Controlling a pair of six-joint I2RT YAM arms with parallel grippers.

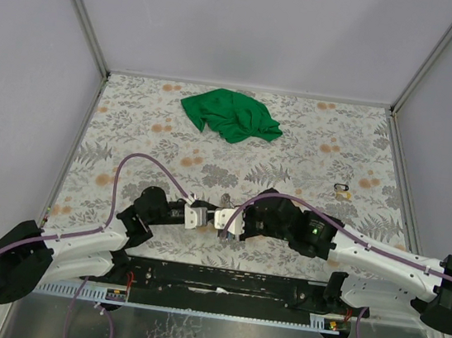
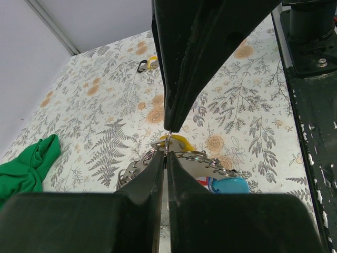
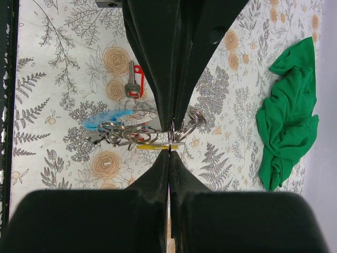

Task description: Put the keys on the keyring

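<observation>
My two grippers meet tip to tip low over the near middle of the table, left gripper and right gripper. Both are shut on one thin loop of the keyring, a chain of grey metal rings hanging between them. In the left wrist view the left gripper pinches the loop from below, with the right fingers above. A yellow tag and a light blue tag hang in the bunch. In the right wrist view the right gripper is shut. A red-tagged key hangs with the rings.
A crumpled green cloth lies at the back middle of the flowered table cover. A tiny dark-and-yellow item sits to the right. Grey walls with metal rails close in the sides and back.
</observation>
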